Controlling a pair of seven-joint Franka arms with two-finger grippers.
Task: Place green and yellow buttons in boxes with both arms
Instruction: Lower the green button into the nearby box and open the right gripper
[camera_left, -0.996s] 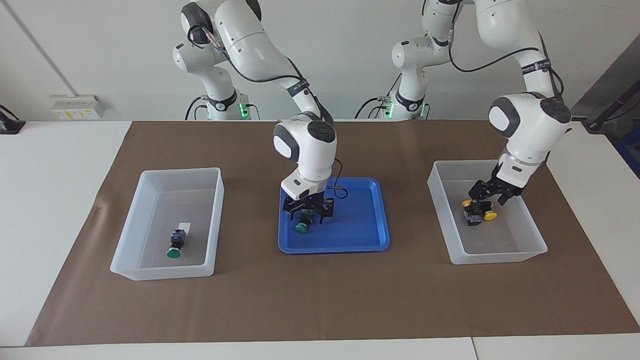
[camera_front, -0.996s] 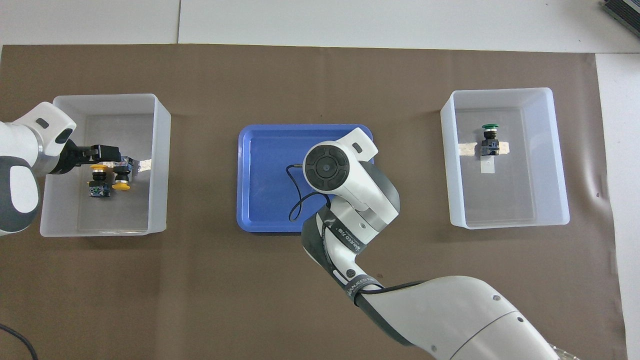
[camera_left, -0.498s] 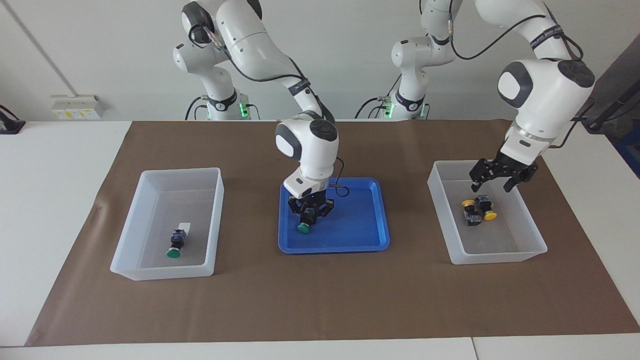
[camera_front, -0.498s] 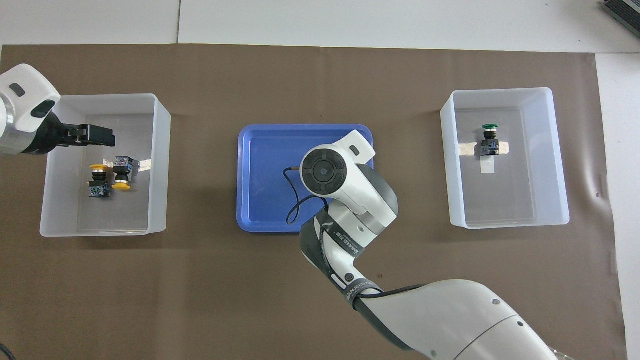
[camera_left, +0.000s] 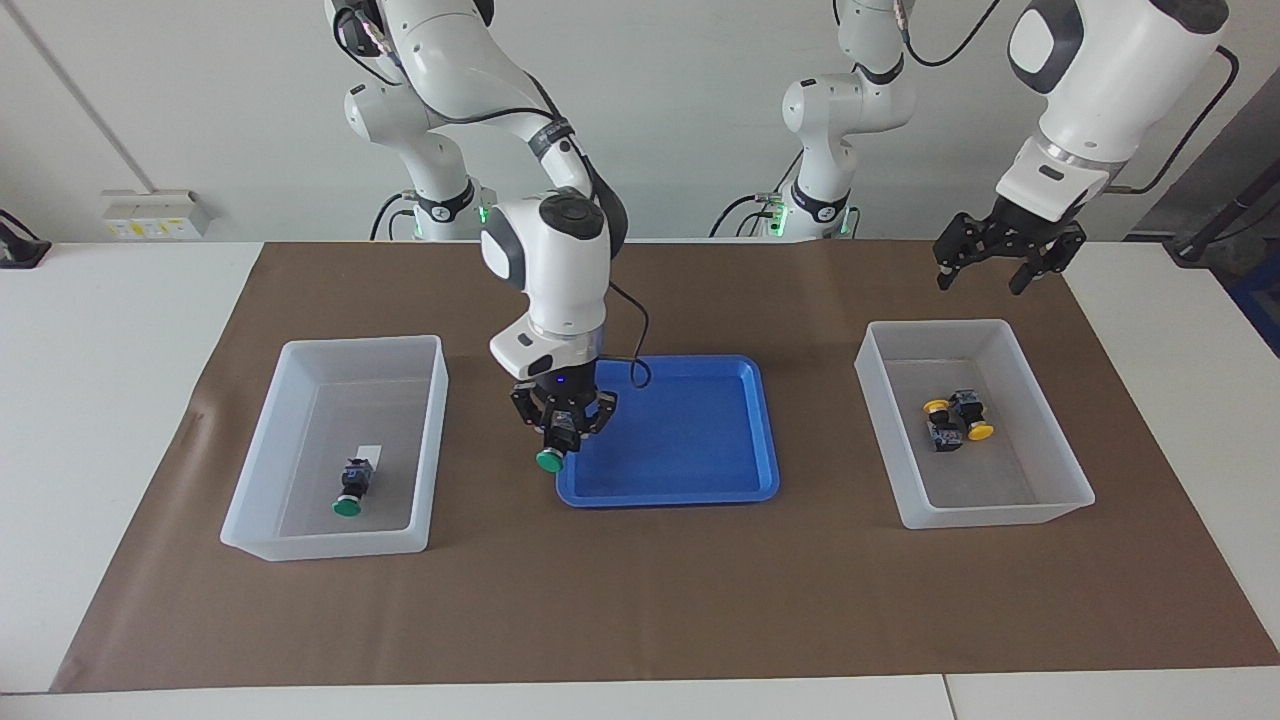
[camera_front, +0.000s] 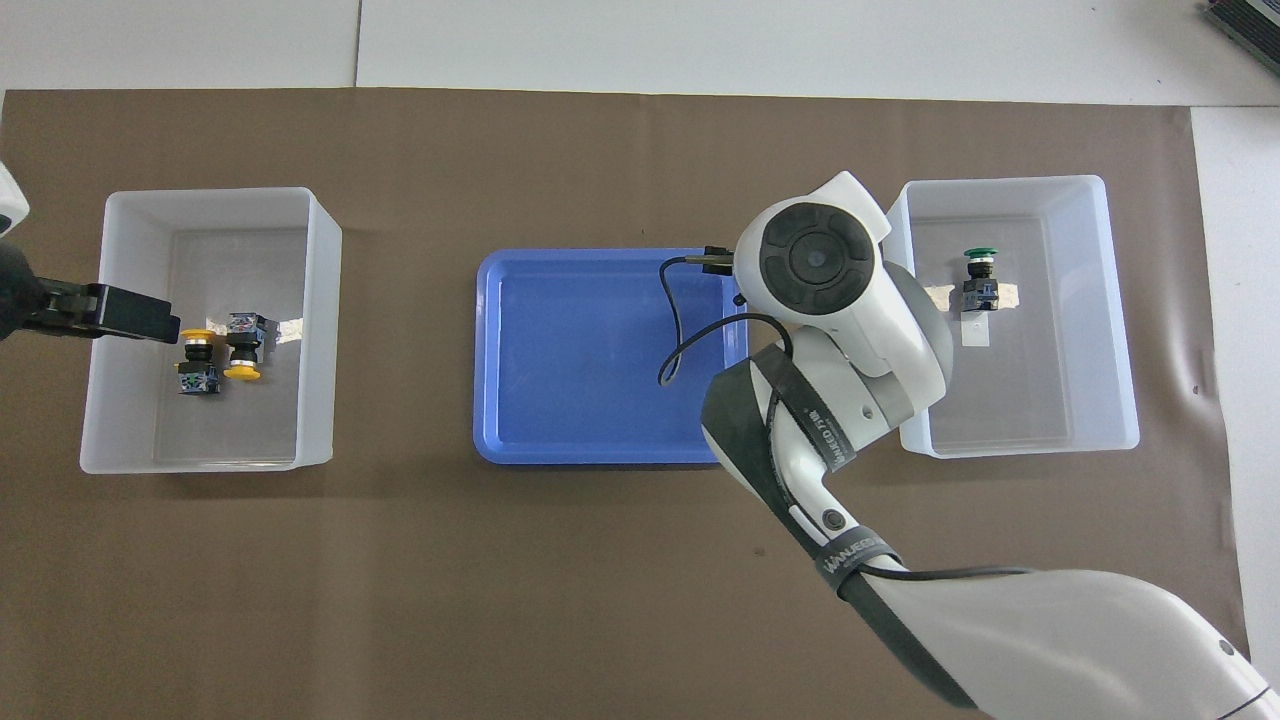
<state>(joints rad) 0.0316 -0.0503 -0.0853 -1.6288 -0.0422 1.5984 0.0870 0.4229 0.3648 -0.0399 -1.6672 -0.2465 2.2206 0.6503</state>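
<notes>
We see the right gripper (camera_left: 556, 428) clamped on a green-capped push button (camera_left: 549, 459), cap pointing down, held in the air over the blue tray's (camera_left: 700, 440) edge toward the right arm's end of the table. Second green button (camera_left: 350, 493) lies in the translucent bin (camera_left: 300, 440) at that same end, next to a small white label (camera_left: 369, 450). Both yellow buttons (camera_left: 955, 418) lie touching or just beside each other in the other bin (camera_left: 1060, 470) at the left arm's end. Left gripper (camera_left: 1000, 262) is raised high, fingers spread and holding nothing; in the facing view it sits above that bin's edge nearest the robots. Brown paper (camera_left: 640, 600) covers the table under everything.
</notes>
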